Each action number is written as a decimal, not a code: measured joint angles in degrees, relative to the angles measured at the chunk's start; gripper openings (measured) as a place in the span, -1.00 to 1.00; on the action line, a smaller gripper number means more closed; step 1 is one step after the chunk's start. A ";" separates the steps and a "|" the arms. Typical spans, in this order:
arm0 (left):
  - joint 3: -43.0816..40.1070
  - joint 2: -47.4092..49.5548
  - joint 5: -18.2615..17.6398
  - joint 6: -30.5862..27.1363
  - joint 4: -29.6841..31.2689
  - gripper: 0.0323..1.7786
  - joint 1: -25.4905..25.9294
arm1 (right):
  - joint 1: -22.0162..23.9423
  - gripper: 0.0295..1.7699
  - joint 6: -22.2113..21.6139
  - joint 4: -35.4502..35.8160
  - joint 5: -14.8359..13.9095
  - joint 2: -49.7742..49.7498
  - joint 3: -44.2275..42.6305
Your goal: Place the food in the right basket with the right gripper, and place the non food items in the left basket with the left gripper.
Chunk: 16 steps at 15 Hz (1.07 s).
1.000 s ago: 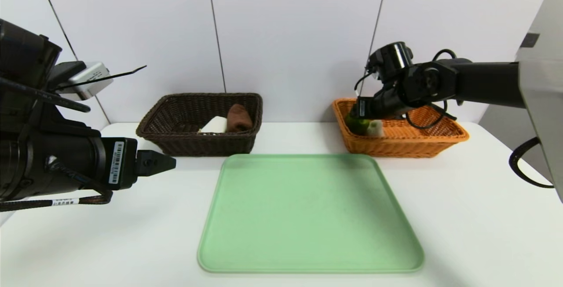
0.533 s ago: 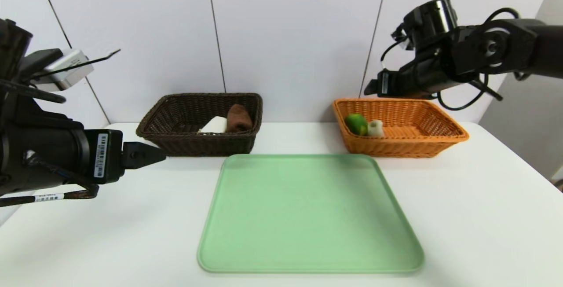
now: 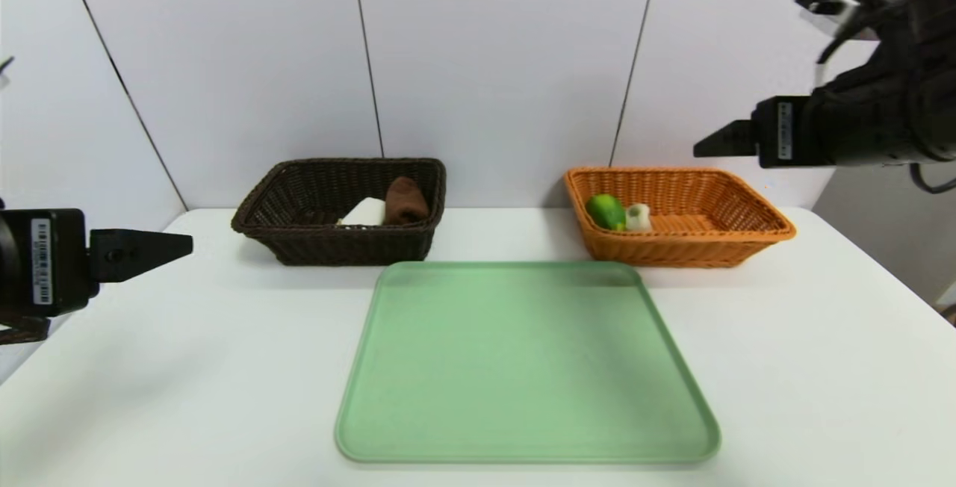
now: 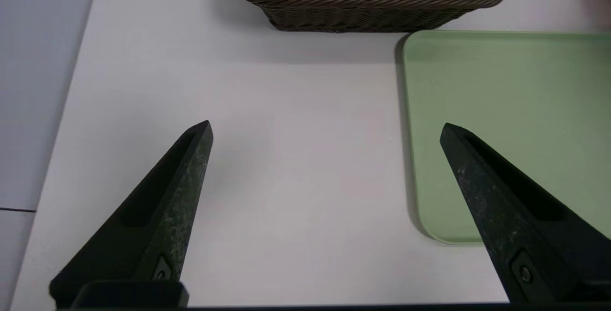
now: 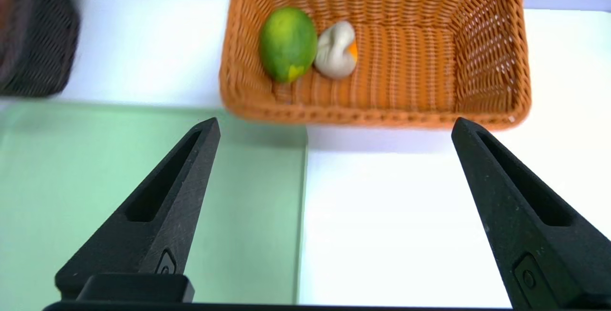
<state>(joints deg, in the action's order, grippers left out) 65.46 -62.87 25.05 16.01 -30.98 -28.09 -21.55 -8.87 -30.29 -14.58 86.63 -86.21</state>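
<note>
I have the white table [image 3: 821, 337] in front of me with the green tray [image 3: 526, 364] lying bare in the middle, so I judge the sorting is as good as done and the risks now are small ones. The dark basket [image 3: 340, 244] on the left holds a white block [image 3: 364, 212] and a brown lump [image 3: 405, 199], plus a yellow strip that only the left wrist view shows; the orange basket [image 3: 694, 244] on the right holds a green fruit [image 3: 606, 211] touching a pale bulb [image 3: 637, 216]. My right gripper [image 3: 709, 145] hangs above and to the right of the orange basket, jaws spread wide and empty; swinging it low could clip the rim and shove the light wicker. My left gripper [image 3: 179, 246] sits above the table's left part, also wide and empty, so a careless sweep could nudge the dark basket.
</note>
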 joint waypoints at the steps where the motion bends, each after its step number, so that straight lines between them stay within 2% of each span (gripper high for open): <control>1: -1.57 1.66 0.06 -0.66 0.11 0.90 1.02 | -1.10 0.90 0.78 0.00 -0.02 -4.11 3.39; 5: -10.25 10.84 0.24 -2.93 0.39 0.90 5.74 | -2.97 0.91 2.79 -0.16 0.02 -21.09 18.30; 8: -16.98 18.44 0.16 -7.58 3.06 0.90 12.00 | 0.83 0.91 3.21 -0.22 0.15 -32.13 27.53; 12: -23.04 29.03 -0.67 -13.20 4.90 0.90 19.14 | 5.79 0.91 4.36 -5.21 0.11 -42.73 32.66; 16: -24.48 38.21 -2.23 -14.06 -0.79 0.90 22.33 | 9.73 0.91 6.03 -9.80 0.17 -51.02 35.02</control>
<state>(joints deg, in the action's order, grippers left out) 40.98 -24.66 22.82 1.95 -31.77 -5.75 -11.82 -2.84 -40.09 -14.41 35.61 -51.19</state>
